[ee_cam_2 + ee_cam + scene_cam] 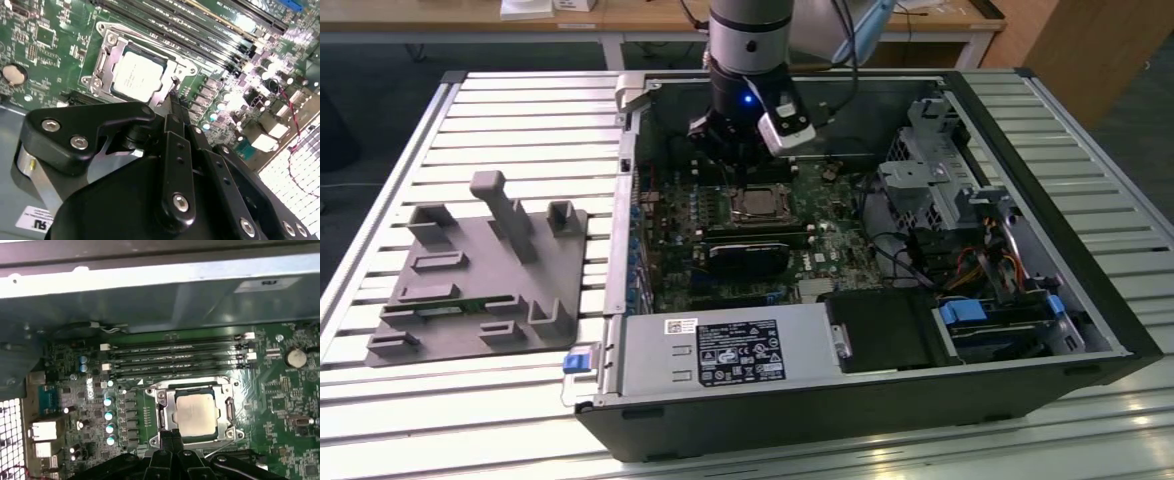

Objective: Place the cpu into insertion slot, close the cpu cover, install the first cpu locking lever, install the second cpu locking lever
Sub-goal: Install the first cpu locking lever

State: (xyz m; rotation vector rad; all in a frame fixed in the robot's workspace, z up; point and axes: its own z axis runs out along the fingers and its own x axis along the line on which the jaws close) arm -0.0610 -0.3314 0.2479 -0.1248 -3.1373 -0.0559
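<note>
The cpu (137, 75) (196, 414) lies flat in the insertion slot (761, 203) on the green board, its pale metal top showing. The cpu cover (106, 52) (166, 407), a silver frame, lies down around the chip. My gripper (175, 102) (172, 434) is shut, its two black fingers pressed together with nothing seen between them. The tips sit right at one edge of the socket frame, in both wrist views. In the exterior view the gripper (731, 178) hangs just above the socket's far side. A thin metal lever (220, 450) runs by the socket's corner.
Long black memory slots (175, 360) run beside the socket. A black heatsink block (747, 255) sits nearer the front, with a power supply (720, 352) in front of it and a drive cage (987, 320) off to the right. The case walls (634, 200) close in around. A grey fixture (487, 270) stands on the exterior view's left.
</note>
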